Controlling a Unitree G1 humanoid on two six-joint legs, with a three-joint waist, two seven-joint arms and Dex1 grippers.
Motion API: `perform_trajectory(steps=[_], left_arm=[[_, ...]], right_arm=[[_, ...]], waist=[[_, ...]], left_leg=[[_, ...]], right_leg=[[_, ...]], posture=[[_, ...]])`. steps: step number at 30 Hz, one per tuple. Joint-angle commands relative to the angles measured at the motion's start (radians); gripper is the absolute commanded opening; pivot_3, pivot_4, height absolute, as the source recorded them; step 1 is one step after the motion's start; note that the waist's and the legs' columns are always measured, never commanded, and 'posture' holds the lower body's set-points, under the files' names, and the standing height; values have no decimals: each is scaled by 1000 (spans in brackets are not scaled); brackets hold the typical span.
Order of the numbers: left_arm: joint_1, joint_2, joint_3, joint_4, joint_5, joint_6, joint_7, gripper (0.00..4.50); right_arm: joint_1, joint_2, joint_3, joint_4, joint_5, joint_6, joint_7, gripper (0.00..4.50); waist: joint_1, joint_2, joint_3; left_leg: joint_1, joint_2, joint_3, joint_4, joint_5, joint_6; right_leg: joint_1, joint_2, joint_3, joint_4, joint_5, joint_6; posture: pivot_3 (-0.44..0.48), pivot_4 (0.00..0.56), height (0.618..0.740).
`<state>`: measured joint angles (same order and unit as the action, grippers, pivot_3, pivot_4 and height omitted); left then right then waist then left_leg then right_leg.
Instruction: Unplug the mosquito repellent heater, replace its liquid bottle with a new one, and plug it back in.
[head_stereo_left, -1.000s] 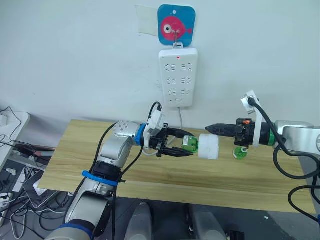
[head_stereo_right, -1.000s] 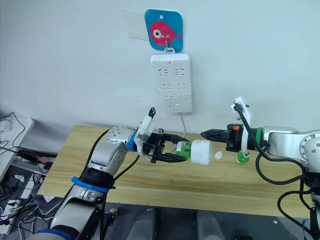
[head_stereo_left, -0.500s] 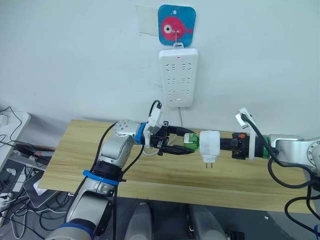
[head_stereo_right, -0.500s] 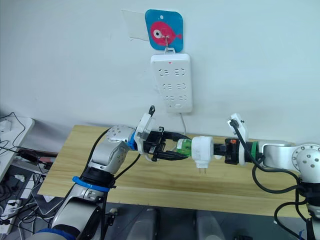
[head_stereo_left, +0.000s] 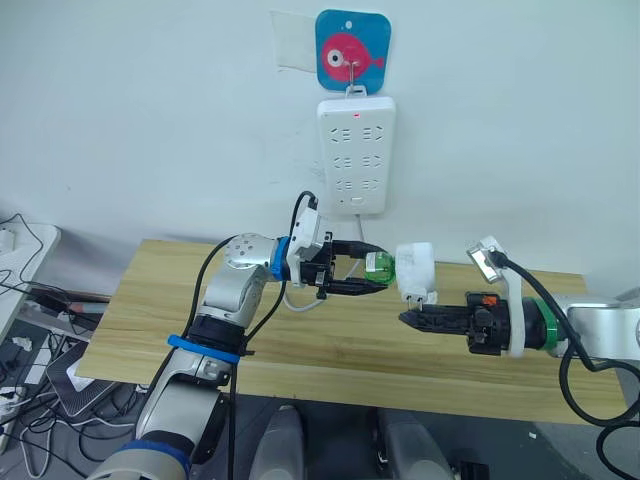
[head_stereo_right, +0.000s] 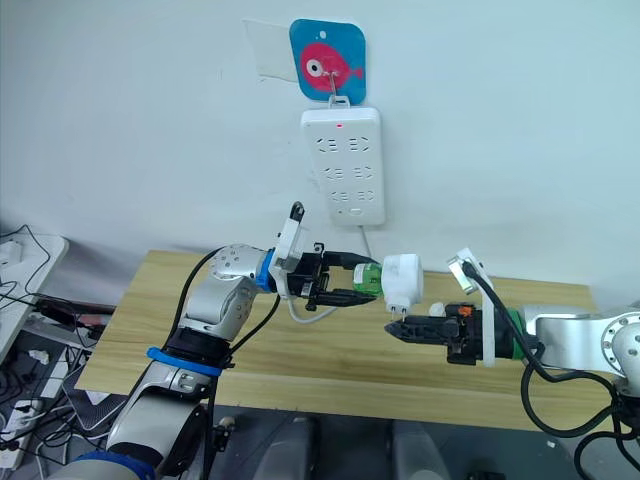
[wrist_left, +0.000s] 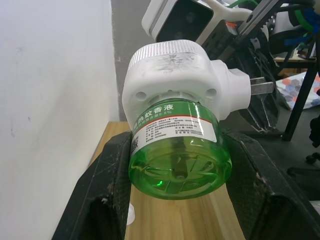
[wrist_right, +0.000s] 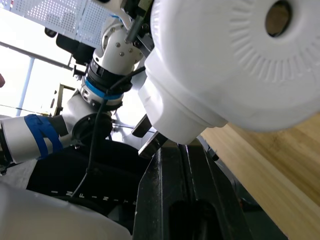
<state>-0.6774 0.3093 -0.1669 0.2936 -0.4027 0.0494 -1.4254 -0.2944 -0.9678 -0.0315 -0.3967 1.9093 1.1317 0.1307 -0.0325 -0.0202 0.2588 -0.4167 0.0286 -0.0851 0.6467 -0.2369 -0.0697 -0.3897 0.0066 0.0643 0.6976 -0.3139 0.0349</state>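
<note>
Just below the wall power strip (head_stereo_left: 356, 153), the left claw (head_stereo_left: 368, 274) is pinching the green liquid bottle (wrist_left: 180, 162) screwed into the mosquito repellent heater (head_stereo_left: 414, 271) — held above the counter (head_stereo_left: 330, 340). The right claw (head_stereo_left: 410, 318) is sitting pressed together under the heater's prongs.

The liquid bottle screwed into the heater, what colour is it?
Clear green, with a white and green label; the liquid bottle shows best in the left wrist view.

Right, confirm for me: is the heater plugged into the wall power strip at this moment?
No. The mosquito repellent heater is in the air over the table, its green bottle between the left gripper fingers, below the power strip.
</note>
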Motion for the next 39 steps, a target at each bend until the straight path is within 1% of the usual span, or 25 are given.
perform_trajectory(steps=[1,11,14,17,22,33,37,39], left_arm=[[0,4,-32,1,37,-33,-17,2234],[20,27,-58,-10,48,-42,-46,2234],[22,26,-55,-17,43,-32,-41,2234],[21,27,-53,-18,41,-29,-38,2234],[28,32,-58,-31,36,-20,-41,2234],[41,44,-68,-48,35,-9,-54,2234],[43,43,-68,-52,33,-5,-56,2234],[44,45,-70,-54,31,0,-63,2234]], right_arm=[[-33,25,-41,-29,63,-66,41,22],[-71,74,-72,-3,63,-77,82,22],[-58,47,-68,-20,63,-66,87,22],[-49,44,-64,-20,63,-77,70,22],[-84,78,-66,15,63,-97,25,22],[-120,130,-90,36,63,-87,-6,22],[-117,146,-94,39,63,-100,-40,22],[-134,172,-102,60,63,-121,-92,22]], waist=[[0,0,0],[0,0,0],[0,0,0],[0,0,0],[-1,0,0],[0,0,0],[0,0,0],[-1,0,0]], left_leg=[[0,0,0,0,0,0],[0,0,0,0,0,0],[0,0,0,0,0,0],[0,0,0,0,0,0],[0,0,0,0,0,0],[0,0,0,0,0,0],[0,0,0,0,0,0],[0,0,0,0,0,0]], right_leg=[[0,0,0,0,0,0],[0,0,0,0,0,0],[0,0,0,0,0,0],[0,0,0,0,0,0],[0,0,0,0,0,0],[0,0,0,0,0,0],[0,0,0,0,0,0],[0,0,0,0,0,0]], posture=[[-8,214,740],[-11,214,740],[-9,216,740],[-9,219,740],[-10,223,740],[-11,226,740],[-12,227,740],[-13,228,740]])
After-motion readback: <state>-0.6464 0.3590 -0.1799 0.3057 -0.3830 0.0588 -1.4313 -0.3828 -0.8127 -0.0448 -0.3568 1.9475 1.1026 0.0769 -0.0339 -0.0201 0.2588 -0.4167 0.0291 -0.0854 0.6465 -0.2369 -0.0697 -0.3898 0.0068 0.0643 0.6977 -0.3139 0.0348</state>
